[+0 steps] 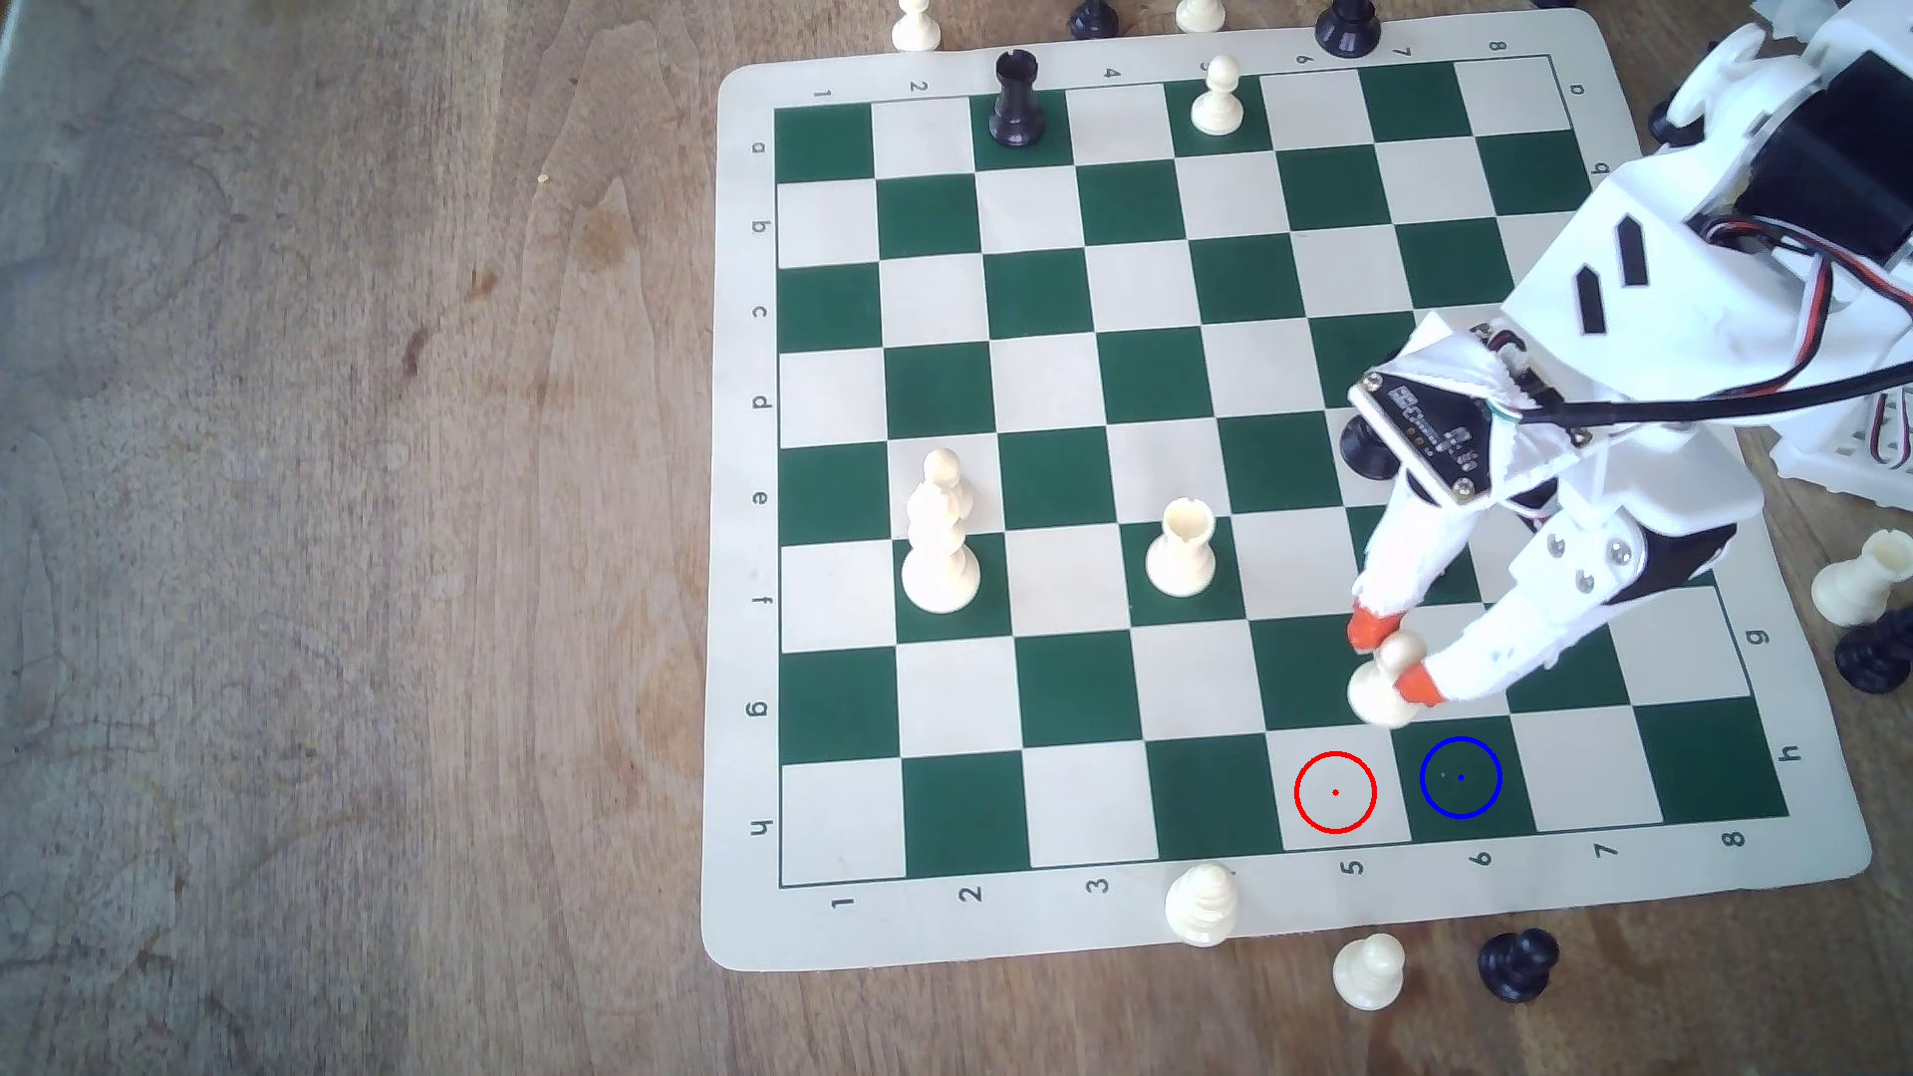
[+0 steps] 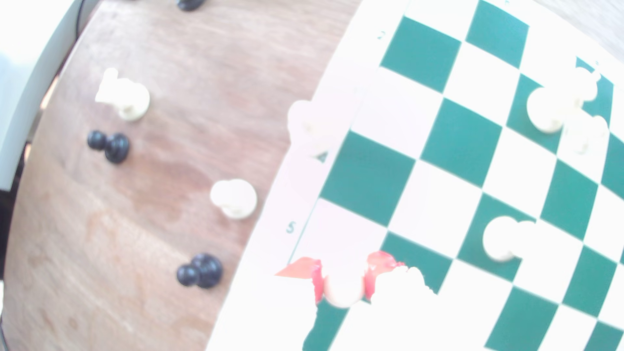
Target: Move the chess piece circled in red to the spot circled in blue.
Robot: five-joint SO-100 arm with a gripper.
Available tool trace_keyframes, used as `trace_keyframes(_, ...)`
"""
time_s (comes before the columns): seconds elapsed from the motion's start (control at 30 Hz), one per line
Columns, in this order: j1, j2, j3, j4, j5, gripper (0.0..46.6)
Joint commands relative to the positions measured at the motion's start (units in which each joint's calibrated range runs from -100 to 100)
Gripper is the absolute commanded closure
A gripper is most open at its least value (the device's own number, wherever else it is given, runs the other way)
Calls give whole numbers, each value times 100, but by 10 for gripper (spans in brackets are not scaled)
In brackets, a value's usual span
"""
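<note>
The chess piece (image 1: pixel 1385 695), a small cream pawn with a ball head, is pinched between the orange-tipped fingers of my gripper (image 1: pixel 1395 655), which is shut on it. It hangs over row g, near the line between columns 5 and 6. The red ring (image 1: pixel 1335 791) marks a bare cream square just below it in the exterior view. The spot (image 1: pixel 1460 776), a dark green square with a blue ring, lies to the ring's right. In the wrist view the pawn's head (image 2: pixel 343 290) sits between the red fingertips (image 2: pixel 370 280).
On the board (image 1: pixel 745 517) stand a cream rook (image 1: pixel 1180 548), a tall cream piece (image 1: pixel 940 548), a black rook (image 1: pixel 1017 98), a cream pawn (image 1: pixel 1216 98) and a black piece (image 1: pixel 1366 445) under the arm. Loose pieces lie off the board's near edge (image 1: pixel 1369 970) and right side (image 1: pixel 1863 579).
</note>
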Motion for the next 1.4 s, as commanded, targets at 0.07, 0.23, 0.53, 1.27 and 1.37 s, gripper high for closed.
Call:
trace_keyframes(0.07, -132, -764, 1241, -285, -107, 464)
trace_keyframes(0.23, -305, -399, 1603, -768, -215, 464)
trace_keyframes(0.53, -633, 331, 1440, -1260, -293, 464)
trace_keyframes(1.27, -492, 755, 1404, -1587, -293, 450)
trace_keyframes(1.37, -484, 747, 1404, -1579, -293, 421)
